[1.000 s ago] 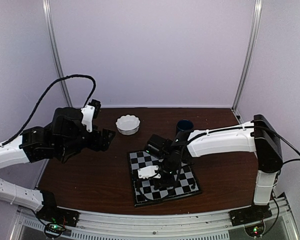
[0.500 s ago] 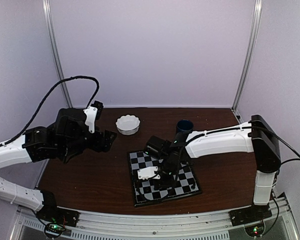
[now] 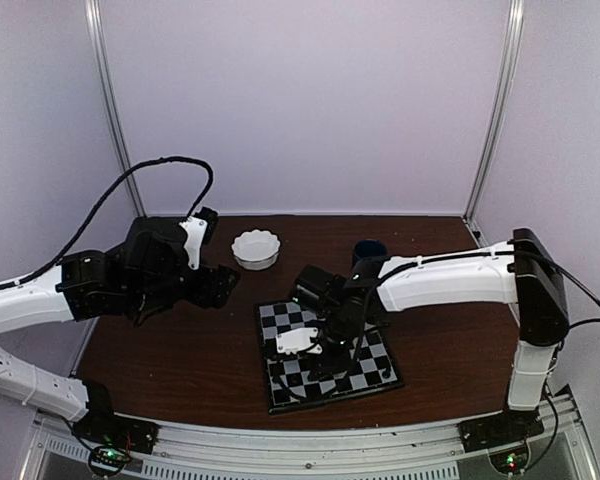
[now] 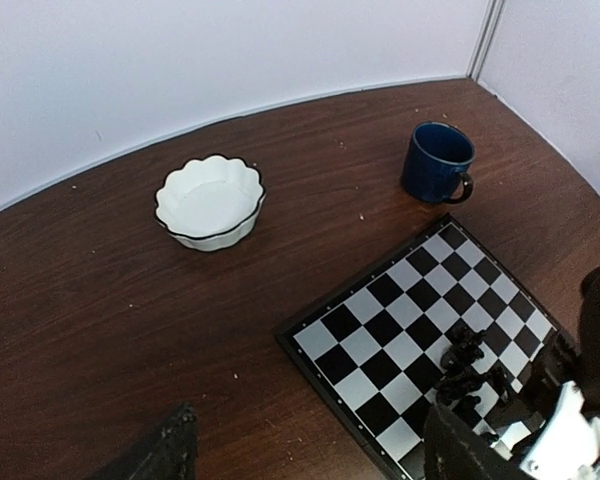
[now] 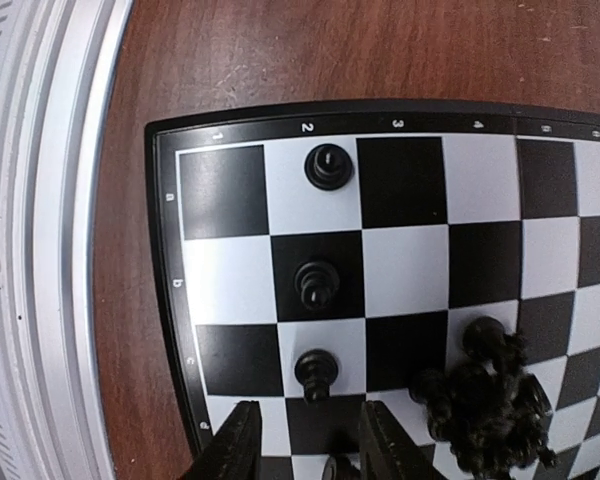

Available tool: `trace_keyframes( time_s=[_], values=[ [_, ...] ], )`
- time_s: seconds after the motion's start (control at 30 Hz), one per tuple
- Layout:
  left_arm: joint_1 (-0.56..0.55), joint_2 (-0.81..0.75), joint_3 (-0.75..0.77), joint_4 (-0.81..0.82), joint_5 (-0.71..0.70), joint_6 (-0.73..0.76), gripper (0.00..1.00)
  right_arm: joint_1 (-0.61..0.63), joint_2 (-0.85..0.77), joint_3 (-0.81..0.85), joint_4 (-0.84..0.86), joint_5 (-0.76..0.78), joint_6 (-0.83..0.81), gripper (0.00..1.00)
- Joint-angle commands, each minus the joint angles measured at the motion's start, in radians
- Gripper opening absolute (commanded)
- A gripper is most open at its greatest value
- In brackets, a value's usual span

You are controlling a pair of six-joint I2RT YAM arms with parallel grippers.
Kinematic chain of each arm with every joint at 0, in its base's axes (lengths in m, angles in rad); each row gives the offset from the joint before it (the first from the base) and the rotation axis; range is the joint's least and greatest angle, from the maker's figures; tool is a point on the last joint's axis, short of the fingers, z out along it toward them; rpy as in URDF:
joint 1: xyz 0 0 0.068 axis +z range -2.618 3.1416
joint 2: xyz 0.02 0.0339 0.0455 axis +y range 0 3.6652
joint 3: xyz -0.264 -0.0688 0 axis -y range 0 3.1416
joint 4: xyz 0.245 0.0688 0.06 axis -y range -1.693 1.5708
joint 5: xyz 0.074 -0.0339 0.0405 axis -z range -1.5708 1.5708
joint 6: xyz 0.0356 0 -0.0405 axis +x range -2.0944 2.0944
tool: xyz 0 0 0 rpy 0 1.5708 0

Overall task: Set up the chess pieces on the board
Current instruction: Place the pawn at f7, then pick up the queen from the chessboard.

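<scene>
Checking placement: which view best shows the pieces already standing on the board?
Right wrist: three upright pieces stand apart in one column. Left wrist shows only the heap; the top view cannot resolve them.

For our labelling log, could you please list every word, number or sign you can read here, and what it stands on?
"2": on the dark border of the board, right wrist view.
"3": same border, next along.
"4": same border, further along.
"b": side border, fairly legible.
Remaining border marks: too blurred to read.
The mug and the bowl: no legible text.
</scene>
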Motion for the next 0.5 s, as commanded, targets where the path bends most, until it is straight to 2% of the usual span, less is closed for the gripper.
trace_keyframes(
  time_s=[0.0, 0.13, 0.33, 0.47],
  values=[
    [0.001, 0.084, 0.107, -0.049, 0.093, 0.013, 0.73, -0.06, -0.215, -0.03, -0.077, 0.009, -0.015, 0.38],
    [-0.01, 0.214, 0.195, -0.1, 0.202, -0.045, 0.6, -0.244, -0.417, -0.173, -0.055, -0.046, 0.01, 0.38],
    [-0.12, 0.528, 0.416, -0.227, 0.264, -0.115, 0.54, -0.64, -0.573, -0.384, 0.101, -0.207, 0.137, 0.39],
    [-0.171, 0.751, 0.624, -0.352, 0.342, -0.199, 0.52, -0.711, -0.609, -0.397, 0.123, -0.202, 0.147, 0.39]
  ],
)
